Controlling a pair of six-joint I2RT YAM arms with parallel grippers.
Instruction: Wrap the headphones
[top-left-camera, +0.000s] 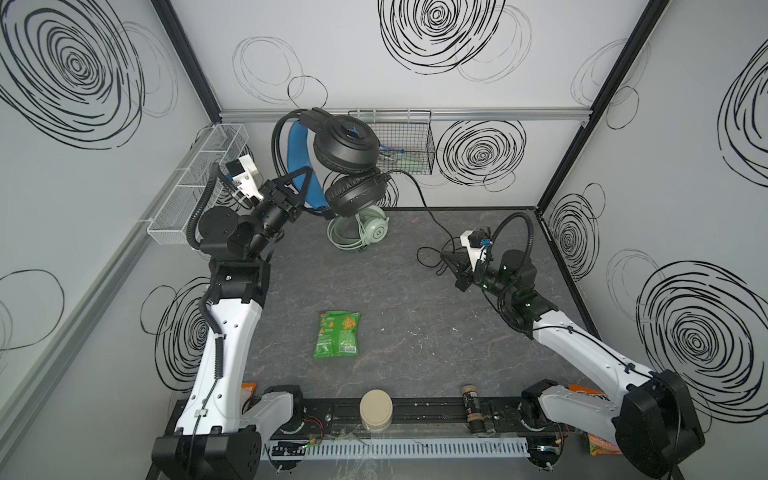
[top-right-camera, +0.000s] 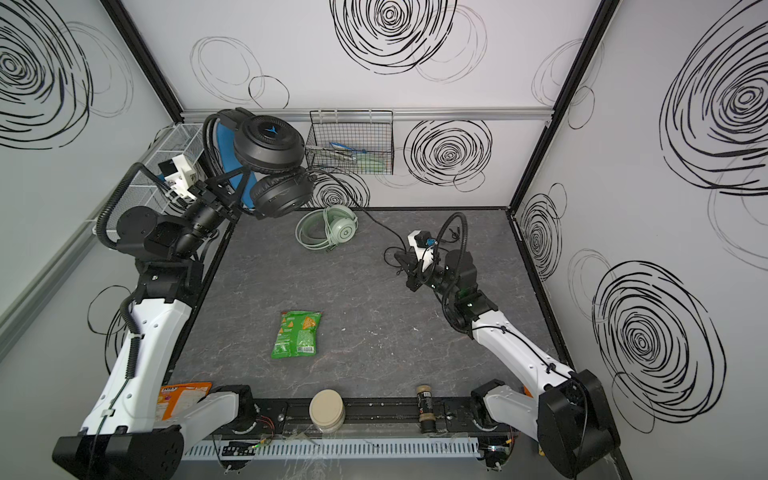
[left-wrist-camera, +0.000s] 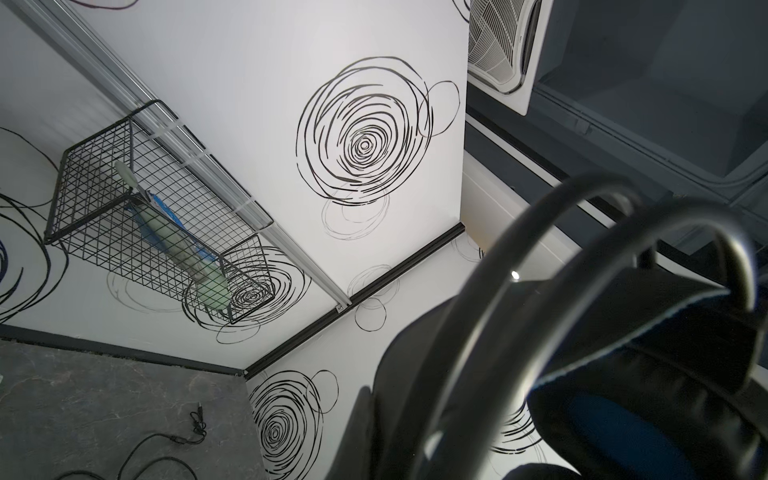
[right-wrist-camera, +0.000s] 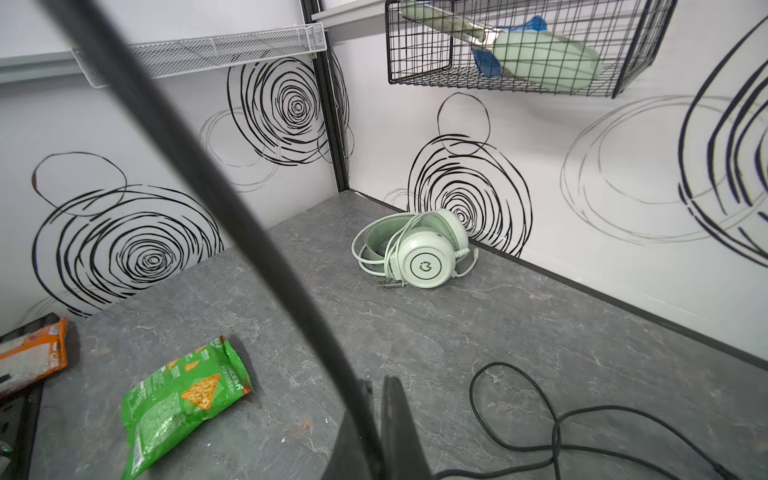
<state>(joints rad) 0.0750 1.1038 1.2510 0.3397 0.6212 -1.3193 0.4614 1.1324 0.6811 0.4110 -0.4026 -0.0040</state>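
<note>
Hanging in mid-air at the upper centre-left of both top views, the black headphones (top-left-camera: 345, 145) are being held by their blue-lined headband in the left gripper (top-left-camera: 306, 183), jaws clamped on the band. That arm is standing steeply up from the lower left. Their black cable (top-left-camera: 419, 195) is sloping down to the right gripper (top-left-camera: 446, 259), which is pinching it tight well above the table (top-left-camera: 415, 332), arm stretching in from the lower right. The mint-green headphones (top-left-camera: 361, 232) are lying at the table's far edge.
</note>
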